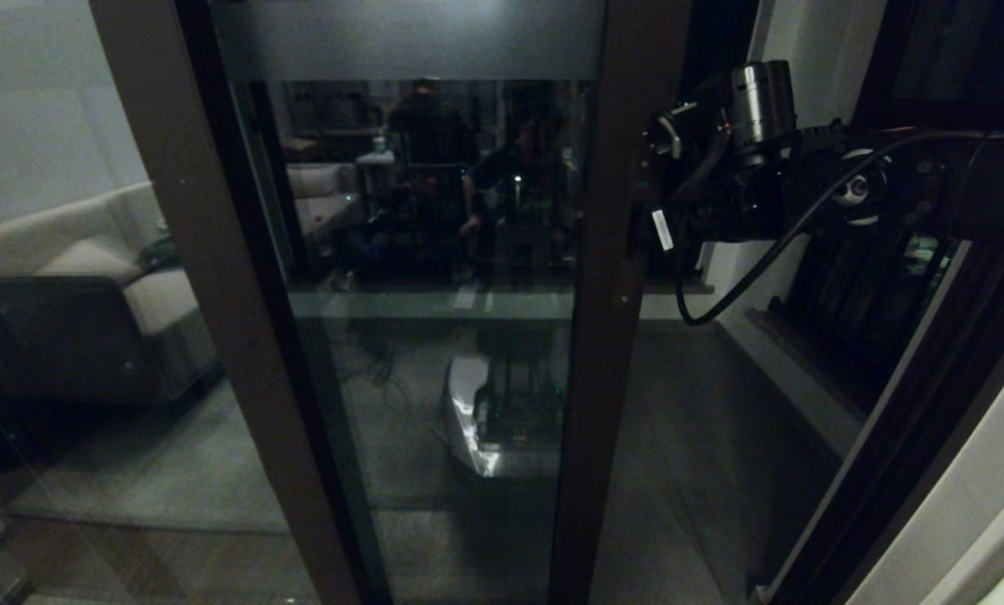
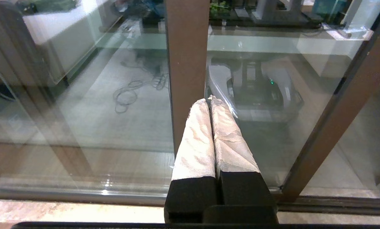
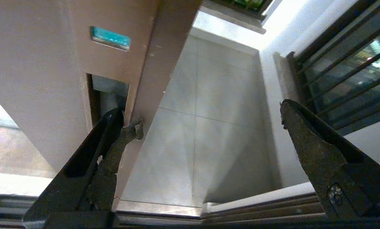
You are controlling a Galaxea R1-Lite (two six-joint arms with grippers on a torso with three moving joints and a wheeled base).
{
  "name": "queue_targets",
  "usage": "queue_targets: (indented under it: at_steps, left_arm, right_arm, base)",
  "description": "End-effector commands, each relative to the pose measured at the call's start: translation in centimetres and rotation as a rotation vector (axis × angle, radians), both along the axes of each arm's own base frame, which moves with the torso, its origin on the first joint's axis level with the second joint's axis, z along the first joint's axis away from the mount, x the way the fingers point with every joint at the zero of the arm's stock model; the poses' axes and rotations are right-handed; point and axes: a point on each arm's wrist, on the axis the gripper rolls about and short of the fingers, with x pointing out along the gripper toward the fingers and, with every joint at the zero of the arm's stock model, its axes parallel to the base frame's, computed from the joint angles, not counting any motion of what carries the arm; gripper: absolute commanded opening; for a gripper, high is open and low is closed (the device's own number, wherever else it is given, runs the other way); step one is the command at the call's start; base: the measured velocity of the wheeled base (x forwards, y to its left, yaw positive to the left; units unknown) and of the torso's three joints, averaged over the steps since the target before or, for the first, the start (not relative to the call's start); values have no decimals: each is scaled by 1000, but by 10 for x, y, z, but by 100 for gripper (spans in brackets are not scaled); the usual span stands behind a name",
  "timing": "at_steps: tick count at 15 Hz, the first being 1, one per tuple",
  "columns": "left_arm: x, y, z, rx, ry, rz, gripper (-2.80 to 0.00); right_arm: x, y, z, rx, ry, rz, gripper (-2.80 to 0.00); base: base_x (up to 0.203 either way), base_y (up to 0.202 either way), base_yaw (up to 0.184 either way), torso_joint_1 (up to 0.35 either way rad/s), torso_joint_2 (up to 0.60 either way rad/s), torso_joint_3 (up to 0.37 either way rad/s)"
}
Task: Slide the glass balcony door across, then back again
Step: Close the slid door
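The glass balcony door [image 1: 434, 252] stands before me, with a frosted band [image 1: 409, 38] across its top and a dark brown stile [image 1: 607, 336] on its right edge. My right gripper [image 3: 209, 119] is open at that stile [image 3: 120, 57]. One fingertip [image 3: 113, 140] sits at the recessed handle [image 3: 108, 92], and the other finger [image 3: 307, 143] hangs free over the balcony floor. The right arm [image 1: 754, 176] reaches in from the upper right. My left gripper [image 2: 209, 101] is shut on nothing, its white-wrapped fingers low before a brown stile [image 2: 186, 63] and the glass [image 2: 272, 143].
Right of the door's stile an open gap shows the tiled balcony floor [image 1: 703, 420] and a black-barred railing [image 1: 871, 294]. The handle-less panel [image 1: 90, 294] on the left shows a sofa. Floor tracks [image 3: 272, 216] run below. A teal sticker [image 3: 110, 38] marks the stile.
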Motion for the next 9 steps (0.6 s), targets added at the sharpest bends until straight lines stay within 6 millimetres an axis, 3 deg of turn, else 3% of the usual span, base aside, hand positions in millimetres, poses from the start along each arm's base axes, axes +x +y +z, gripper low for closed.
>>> queue_targets:
  at_steps: [1,9]
  left_arm:
    - [0,0,0,0,0,0,-280]
    - [0,0,0,0,0,2,-280]
  right_arm:
    - [4,-20,-1,-9,9,-50,0]
    - [-5,-33,8,-6,-3,-73,0]
  base:
    - [0,0,0,0,0,0]
    - [0,0,0,0,0,0]
